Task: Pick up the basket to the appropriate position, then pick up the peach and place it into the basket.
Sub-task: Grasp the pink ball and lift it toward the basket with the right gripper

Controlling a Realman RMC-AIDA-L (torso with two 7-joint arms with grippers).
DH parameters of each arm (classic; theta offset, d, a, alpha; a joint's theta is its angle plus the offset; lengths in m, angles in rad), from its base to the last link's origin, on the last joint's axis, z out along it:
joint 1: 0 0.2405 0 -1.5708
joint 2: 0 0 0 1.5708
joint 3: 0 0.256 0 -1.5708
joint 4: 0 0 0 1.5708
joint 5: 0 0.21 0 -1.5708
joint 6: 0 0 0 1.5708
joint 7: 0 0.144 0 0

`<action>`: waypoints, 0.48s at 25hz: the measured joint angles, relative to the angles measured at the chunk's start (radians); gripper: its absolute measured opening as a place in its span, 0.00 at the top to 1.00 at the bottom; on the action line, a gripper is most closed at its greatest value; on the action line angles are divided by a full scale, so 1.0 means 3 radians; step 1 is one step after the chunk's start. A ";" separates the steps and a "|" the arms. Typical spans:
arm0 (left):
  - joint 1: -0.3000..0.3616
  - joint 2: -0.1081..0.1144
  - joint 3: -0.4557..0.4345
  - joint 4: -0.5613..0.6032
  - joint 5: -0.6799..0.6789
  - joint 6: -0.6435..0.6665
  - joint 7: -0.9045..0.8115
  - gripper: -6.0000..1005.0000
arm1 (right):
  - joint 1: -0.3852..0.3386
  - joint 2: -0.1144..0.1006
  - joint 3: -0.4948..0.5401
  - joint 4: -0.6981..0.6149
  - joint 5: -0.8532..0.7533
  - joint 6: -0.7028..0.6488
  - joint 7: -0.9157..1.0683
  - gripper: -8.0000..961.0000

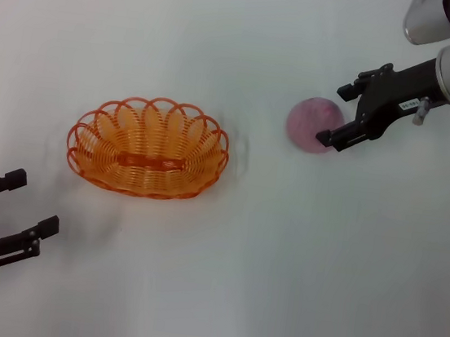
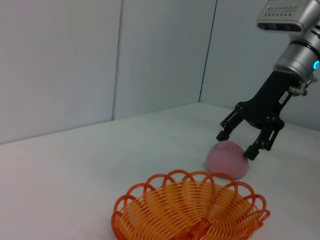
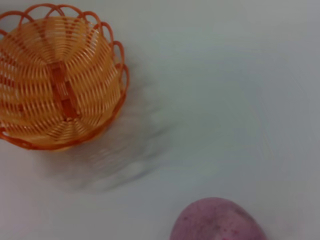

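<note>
A: Why does the basket [image 1: 148, 148] sit out in the middle of the white counter [image 1: 219, 283] with nothing gripping it?

B: It looks already positioned: upright, open side up, empty, with bare surface all round, so a fruit can be lowered straight in. The left end effector [image 1: 21, 208] hangs near the counter's near-left corner, fingers spread and holding nothing, well apart from the basket and out of the way.

A: And the peach [image 1: 312, 124]?

B: It rests on the counter towards the far right, well apart from the basket's rim. The right end effector [image 1: 336, 114] is at it, fingers spread, one on either side, not yet pinching it.

A: So the step in hand?

B: I judge it to be the grasp: the fingers straddle the fruit so that pressing together will catch it across its widest part.
</note>
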 joint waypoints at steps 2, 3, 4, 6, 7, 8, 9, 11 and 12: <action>0.0000 0.0000 -0.0006 0.0003 0.0000 0.0018 0.0000 0.16 | 0.0002 -0.0001 -0.0007 0.0003 -0.0007 0.0023 0.0016 0.06; 0.0000 0.0000 -0.0008 0.0005 0.0001 0.0022 0.0000 0.16 | 0.0003 -0.0001 -0.0024 0.0003 -0.0011 0.0030 0.0018 0.06; 0.0000 0.0000 -0.0009 0.0008 0.0002 0.0026 0.0000 0.16 | 0.0003 -0.0001 -0.0040 0.0003 -0.0013 0.0033 0.0018 0.06; 0.0000 0.0000 -0.0010 0.0010 0.0005 0.0028 0.0000 0.16 | -0.0002 -0.0002 -0.0095 0.0000 -0.0014 0.0049 0.0017 0.06; 0.0000 0.0000 -0.0010 0.0010 0.0005 0.0028 0.0000 0.16 | -0.0008 -0.0002 -0.0132 -0.0001 -0.0014 0.0065 0.0020 0.09; 0.0000 0.0000 -0.0010 0.0010 0.0004 0.0029 0.0000 0.16 | -0.0010 -0.0002 -0.0156 -0.0001 -0.0014 0.0077 0.0023 0.12; 0.0000 0.0000 -0.0010 0.0010 0.0001 0.0031 0.0000 0.16 | -0.0011 -0.0002 -0.0182 0.0002 -0.0015 0.0091 0.0025 0.15; 0.0000 0.0000 -0.0010 0.0010 0.0001 0.0033 0.0000 0.16 | -0.0011 0.0001 -0.0207 0.0006 -0.0015 0.0102 0.0026 0.21; 0.0000 0.0000 -0.0010 0.0010 0.0001 0.0033 0.0000 0.16 | -0.0012 0.0002 -0.0213 0.0006 -0.0014 0.0106 0.0026 0.25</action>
